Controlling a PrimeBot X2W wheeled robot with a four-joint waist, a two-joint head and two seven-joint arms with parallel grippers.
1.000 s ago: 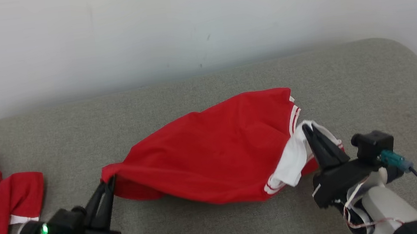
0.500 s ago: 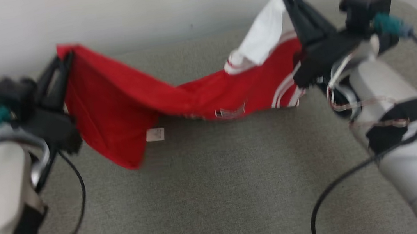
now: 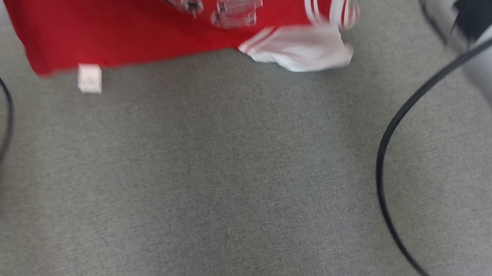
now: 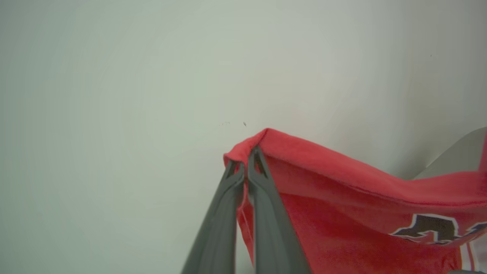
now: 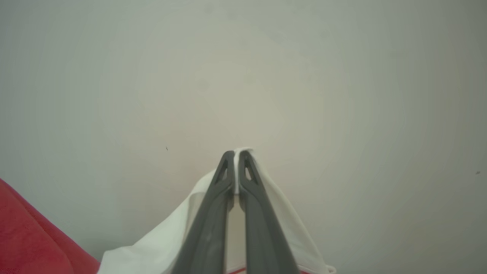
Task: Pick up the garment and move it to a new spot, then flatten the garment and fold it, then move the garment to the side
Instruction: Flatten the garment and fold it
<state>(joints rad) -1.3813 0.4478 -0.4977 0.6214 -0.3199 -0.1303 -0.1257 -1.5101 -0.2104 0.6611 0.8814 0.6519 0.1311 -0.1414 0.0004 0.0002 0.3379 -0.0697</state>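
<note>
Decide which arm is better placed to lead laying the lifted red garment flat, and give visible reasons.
Left, probably. The left claw is shut on a red corner of the garment, whose lower edge hangs straight; the right claw pinches only its loose white section.

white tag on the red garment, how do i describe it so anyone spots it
Across the top of the head view a red garment hangs over the grey surface. Follow its lower hem toward the left end, where the tag dangles just below the edge. It is a small white square, far smaller than the crumpled white fabric at the hem's right.
</note>
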